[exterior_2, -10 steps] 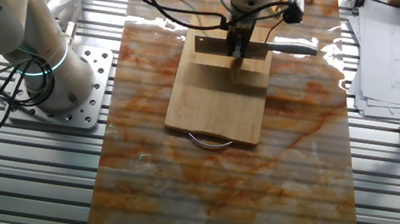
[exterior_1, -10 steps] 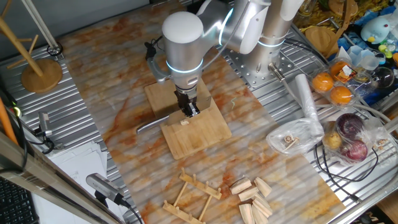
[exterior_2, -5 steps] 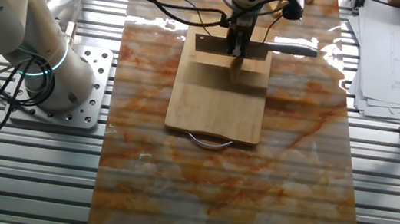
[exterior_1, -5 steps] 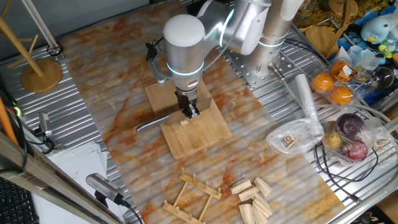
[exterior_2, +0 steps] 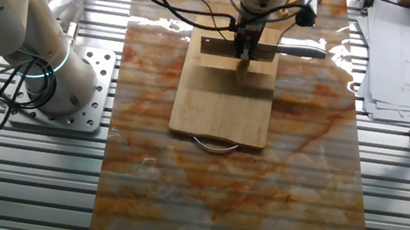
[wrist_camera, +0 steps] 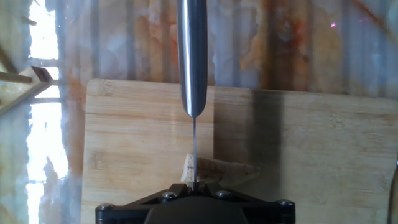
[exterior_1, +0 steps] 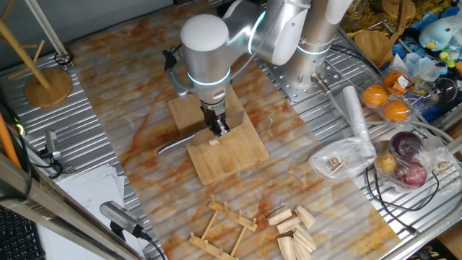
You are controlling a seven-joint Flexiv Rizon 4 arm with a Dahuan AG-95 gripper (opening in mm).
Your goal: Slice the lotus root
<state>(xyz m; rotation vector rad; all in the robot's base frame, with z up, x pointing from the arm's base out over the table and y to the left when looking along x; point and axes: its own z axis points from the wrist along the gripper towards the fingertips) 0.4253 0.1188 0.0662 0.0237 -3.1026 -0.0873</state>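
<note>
My gripper (exterior_1: pixel 217 129) is shut on a knife and holds it edge-down across the wooden board (exterior_1: pixel 232 155). The knife's silver handle (exterior_1: pixel 175 144) sticks out past the board's left edge. In the other fixed view the gripper (exterior_2: pixel 246 51) stands over the board's far end, with the dark blade (exterior_2: pixel 219 47) to the left and the handle (exterior_2: pixel 302 51) to the right. The lotus root (wrist_camera: pixel 216 168), a small pale stub, lies on the board (wrist_camera: pixel 137 137) right under the thin blade edge (wrist_camera: pixel 194 149). It also shows as a small pale piece (exterior_1: pixel 214 141) just below the gripper.
Pale wooden wedge blocks (exterior_1: pixel 294 225) and a wooden rack (exterior_1: pixel 225 230) lie at the near edge. Bags of fruit and onions (exterior_1: pixel 404 155) sit at the right. A wooden stand (exterior_1: pixel 47 85) is at the left. The arm's base (exterior_2: pixel 62 84) is right of the mat.
The arm's wrist has shifted slightly to the left and back. The knife stays over the lotus root at about the same spot on the board.
</note>
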